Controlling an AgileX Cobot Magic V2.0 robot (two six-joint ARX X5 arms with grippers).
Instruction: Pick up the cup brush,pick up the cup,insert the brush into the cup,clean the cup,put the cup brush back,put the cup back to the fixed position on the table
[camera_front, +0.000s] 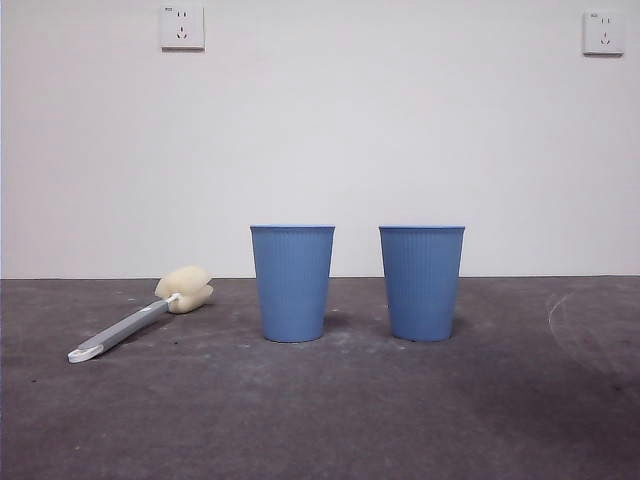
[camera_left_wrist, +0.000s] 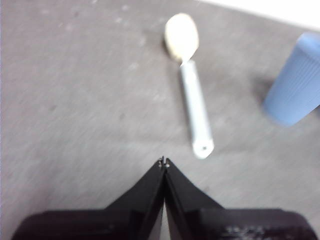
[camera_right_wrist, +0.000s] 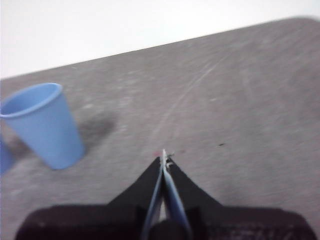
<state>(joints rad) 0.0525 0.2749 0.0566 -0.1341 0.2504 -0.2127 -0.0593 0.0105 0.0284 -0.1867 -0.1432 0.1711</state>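
- Since both arms are up and out of the front view, nothing is held yet; the left gripper (camera_left_wrist: 163, 164) has its jaws pressed together with nothing between them, and the right gripper (camera_right_wrist: 163, 156) is the same.
- The cup brush (camera_front: 140, 318) lies flat on the table (camera_front: 320, 420) at the left of the front view, well apart from the two cups; the left cup (camera_front: 292, 283) and the right cup (camera_front: 421, 283) stand upright side by side in the middle.
- What could go wrong: the handle is thin and lies low, so shut jaws could push it away or miss it; a bump could also knock over a light cup.
- The brush's long line runs from lower left to upper right; its yellow sponge head (camera_front: 185, 289) points up and right toward the cups; its white tip (camera_front: 84, 353) points to the lower left.
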